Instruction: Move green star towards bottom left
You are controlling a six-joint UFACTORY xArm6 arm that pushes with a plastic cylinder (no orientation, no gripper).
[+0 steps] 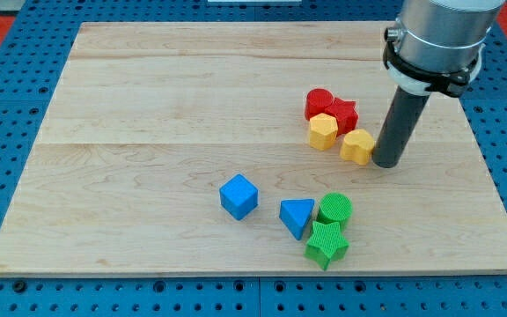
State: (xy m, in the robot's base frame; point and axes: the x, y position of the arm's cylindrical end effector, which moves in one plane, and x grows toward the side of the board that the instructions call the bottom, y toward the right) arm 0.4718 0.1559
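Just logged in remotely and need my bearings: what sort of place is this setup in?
Likely a robotics lab bench: a wooden board on a blue perforated surface, small coloured blocks such as the green star, and my tip beside a yellow block.

the arm ends in a wide cylinder of grey metal, smooth and a little shiny, and a black clamp ring goes around its lower edge, with a small lug on each side. under the ring comes a straight round rod, dark grey and matte, and my tip is cut flat.
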